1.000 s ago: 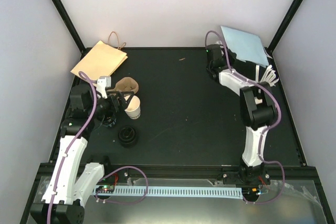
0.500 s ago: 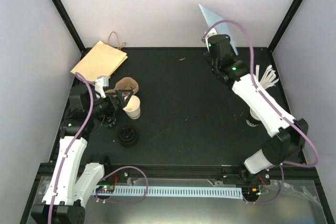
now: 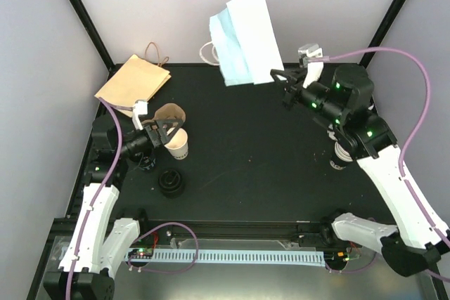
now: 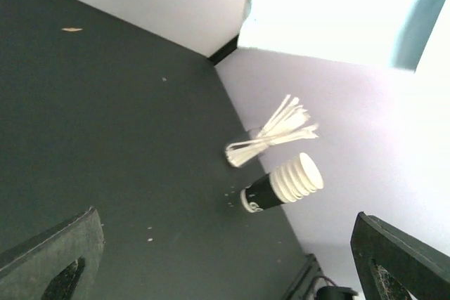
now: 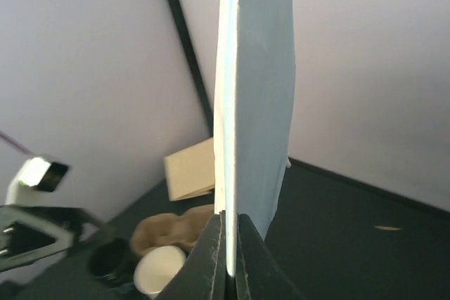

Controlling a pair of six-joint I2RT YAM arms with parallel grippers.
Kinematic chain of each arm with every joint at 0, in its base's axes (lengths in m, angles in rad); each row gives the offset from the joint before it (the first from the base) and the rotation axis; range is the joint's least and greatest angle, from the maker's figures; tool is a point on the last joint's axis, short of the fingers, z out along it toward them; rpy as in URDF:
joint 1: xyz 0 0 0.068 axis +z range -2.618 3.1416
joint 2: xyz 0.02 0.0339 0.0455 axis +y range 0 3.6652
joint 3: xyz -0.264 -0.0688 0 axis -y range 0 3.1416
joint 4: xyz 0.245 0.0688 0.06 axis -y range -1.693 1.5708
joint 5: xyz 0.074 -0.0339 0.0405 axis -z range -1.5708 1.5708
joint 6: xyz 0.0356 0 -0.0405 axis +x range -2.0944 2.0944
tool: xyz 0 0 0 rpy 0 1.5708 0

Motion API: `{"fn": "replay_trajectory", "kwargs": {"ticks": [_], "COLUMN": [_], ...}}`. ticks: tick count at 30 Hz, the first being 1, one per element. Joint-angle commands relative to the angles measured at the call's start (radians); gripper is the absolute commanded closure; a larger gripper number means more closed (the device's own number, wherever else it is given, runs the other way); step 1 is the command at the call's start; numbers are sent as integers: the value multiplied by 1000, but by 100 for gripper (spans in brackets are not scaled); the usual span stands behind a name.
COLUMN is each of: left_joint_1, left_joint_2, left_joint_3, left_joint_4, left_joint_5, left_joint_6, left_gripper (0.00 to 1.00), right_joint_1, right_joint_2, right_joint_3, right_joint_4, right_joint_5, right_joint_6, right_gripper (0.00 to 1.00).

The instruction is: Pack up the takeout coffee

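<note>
The takeout coffee cup [image 3: 179,147] is a single small white paper cup standing at the left, open-topped with no lid on it; it also shows low in the right wrist view [image 5: 160,268]. My left gripper [image 3: 166,131] hovers just behind it, open, with nothing between its fingers [image 4: 49,265]. My right gripper [image 3: 276,77] is shut on the lower edge of a light blue paper bag [image 3: 245,33], holding it flat and upright in the air over the back middle of the table. The jaws pinch the bag [image 5: 256,89] edge-on at the right gripper [image 5: 228,221].
A flat brown bag [image 3: 133,82] lies at the back left, with a cardboard cup carrier [image 3: 169,114] in front of it. Loose black lids [image 3: 171,183] sit near the cup. Nested white cups [image 4: 285,184] and white stirrers [image 4: 271,138] stand by the right wall.
My right arm has lifted the blue bag out of the back right corner and swung it left, above the back middle. The left arm has barely moved.
</note>
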Motion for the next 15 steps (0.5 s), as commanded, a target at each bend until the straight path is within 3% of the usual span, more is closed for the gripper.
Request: {"fn": "replay_trajectory", "kwargs": {"ticks": [1, 8, 15], "left_joint_1": [6, 6, 6], "left_joint_2": [-18, -6, 80], "left_joint_3": [8, 2, -43], "left_joint_4": [155, 283, 388], "left_joint_5": [123, 123, 93], "left_joint_6": [-94, -193, -304], "left_gripper": [3, 20, 28], "right_joint_1": [1, 1, 1], "right_joint_2": [-103, -199, -275], "right_joint_3": [-96, -209, -287], "right_joint_4": [149, 197, 233], "right_joint_5": [-185, -306, -367], "right_joint_6": [244, 399, 472], "right_gripper": [99, 99, 99]}}
